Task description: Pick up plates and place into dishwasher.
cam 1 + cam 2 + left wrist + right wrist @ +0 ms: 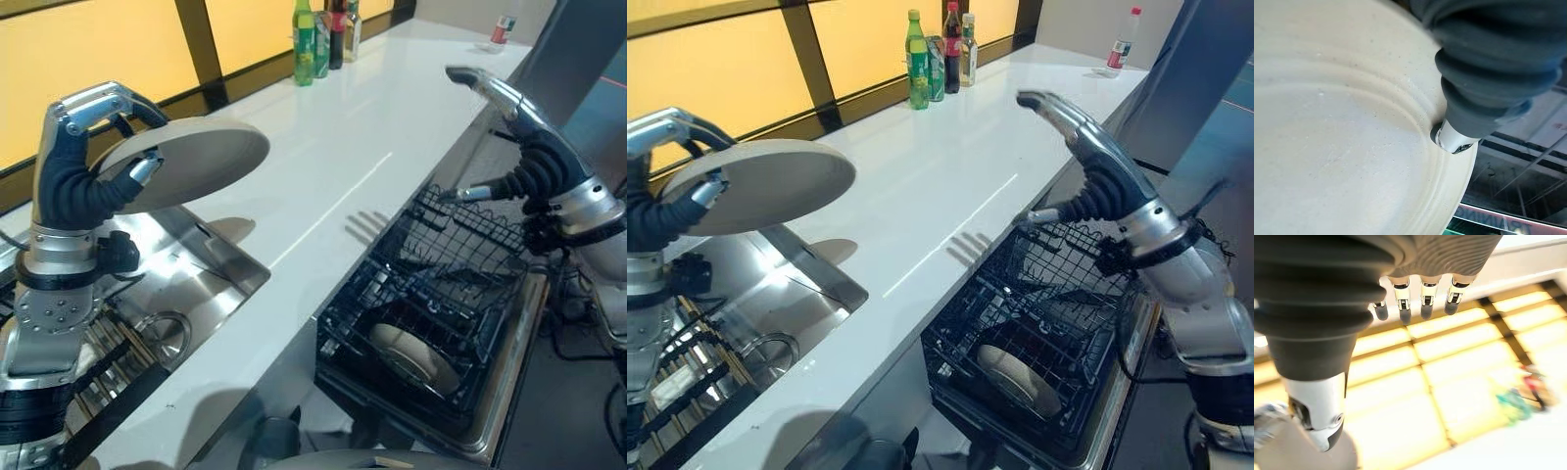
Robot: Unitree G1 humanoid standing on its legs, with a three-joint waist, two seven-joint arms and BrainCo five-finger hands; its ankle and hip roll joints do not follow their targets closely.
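Left hand (93, 157) pinches a beige plate (186, 162) at its rim, fingers over the top, thumb under; the plate is held tilted, raised above the sink (186, 284), which sits beside the dishwasher rack (431, 304) across a strip of white counter (362, 147). Tilted carry probably keeps the rim pinch from slipping. Right hand (1068, 127) hangs above the rack's far edge, fingers straight, empty; likely parked clear or ready to steady the rack. One plate (416, 357) already stands tilted in the rack's lower tines. The held plate likely needs tipping on edge to slot in. Bottles (323, 39) stand at the counter's far end, well away from the rack.
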